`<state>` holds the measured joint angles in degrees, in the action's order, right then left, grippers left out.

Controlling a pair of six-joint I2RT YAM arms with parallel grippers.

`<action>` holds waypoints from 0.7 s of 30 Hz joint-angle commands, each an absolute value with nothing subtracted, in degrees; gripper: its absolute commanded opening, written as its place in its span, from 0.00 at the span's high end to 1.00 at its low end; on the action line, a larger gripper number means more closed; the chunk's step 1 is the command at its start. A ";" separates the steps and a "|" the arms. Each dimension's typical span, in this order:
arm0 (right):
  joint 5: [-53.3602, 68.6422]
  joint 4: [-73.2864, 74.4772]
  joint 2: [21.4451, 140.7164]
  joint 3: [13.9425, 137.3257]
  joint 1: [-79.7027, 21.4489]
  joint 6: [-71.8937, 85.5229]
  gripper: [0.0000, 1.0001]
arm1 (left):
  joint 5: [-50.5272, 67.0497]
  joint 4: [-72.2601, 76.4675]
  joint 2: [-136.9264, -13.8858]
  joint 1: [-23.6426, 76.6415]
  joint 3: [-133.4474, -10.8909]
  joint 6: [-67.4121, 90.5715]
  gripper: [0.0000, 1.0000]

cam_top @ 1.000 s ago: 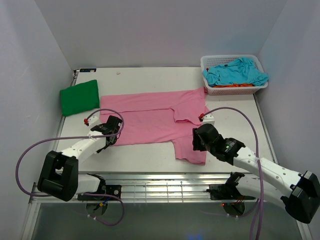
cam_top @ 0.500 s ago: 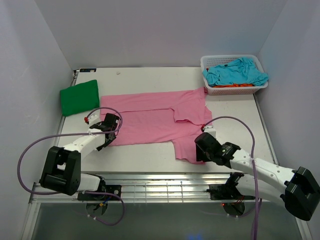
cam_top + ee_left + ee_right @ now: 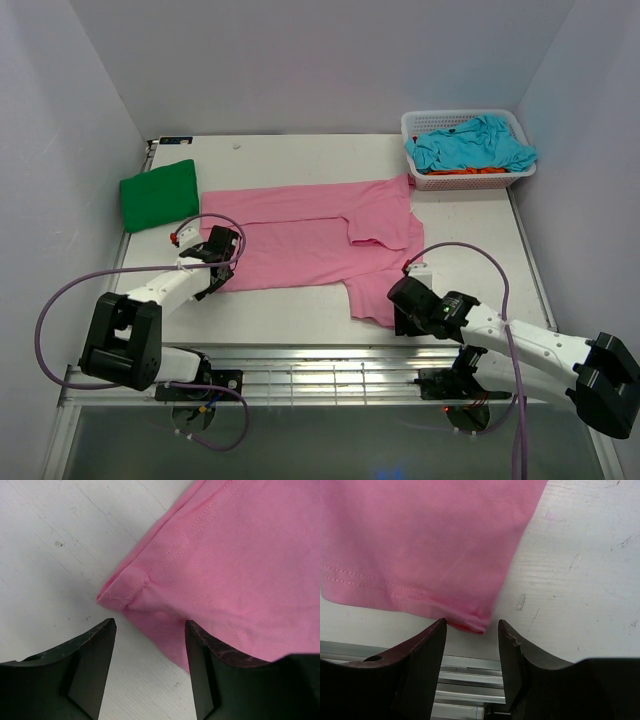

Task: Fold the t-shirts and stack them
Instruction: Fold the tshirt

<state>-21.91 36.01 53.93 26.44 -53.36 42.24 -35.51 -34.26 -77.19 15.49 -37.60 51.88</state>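
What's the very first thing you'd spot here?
The big pink t-shirt spread flat across the middle of the table, with the left gripper and right gripper open at its two near corners. After that, the folded green t-shirt at far left and the white basket holding a turquoise t-shirt at far right.

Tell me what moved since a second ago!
The right claw pulled back toward its base, to the pink shirt's near corner, open. The left claw barely shifted, open at the other near corner. Nothing was grabbed. The shirt, green shirt and basket stayed put.
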 commanded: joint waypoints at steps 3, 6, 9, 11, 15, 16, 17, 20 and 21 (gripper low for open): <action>-22.85 35.77 55.02 26.72 -54.75 44.56 0.52 | -35.68 -33.40 -75.24 15.21 -38.58 51.59 0.32; -23.99 35.95 55.02 26.81 -55.11 44.82 0.61 | -35.77 -33.49 -75.15 15.21 -38.50 51.68 0.32; -24.34 35.77 54.84 26.63 -55.11 44.91 0.77 | -35.86 -33.49 -75.06 15.21 -38.50 51.68 0.32; -24.61 36.12 54.84 26.80 -55.11 44.91 0.85 | -35.86 -33.49 -74.80 15.12 -38.50 51.68 0.32; -26.01 38.14 54.76 28.03 -55.28 45.00 0.92 | -35.86 -33.57 -74.53 15.12 -38.41 51.68 0.32; -26.54 38.49 54.58 28.30 -55.37 44.91 0.92 | -35.95 -33.66 -74.53 15.12 -38.50 51.68 0.32; -26.72 39.02 54.49 28.91 -55.46 44.83 0.92 | -35.86 -33.66 -74.62 15.12 -38.50 51.68 0.32; -27.42 39.72 54.23 29.88 -55.46 44.74 0.92 | -36.21 -33.84 -74.88 15.12 -38.67 51.85 0.34; -27.60 39.81 54.14 30.40 -55.55 44.65 0.92 | -36.30 -34.01 -75.06 15.12 -38.76 51.94 0.35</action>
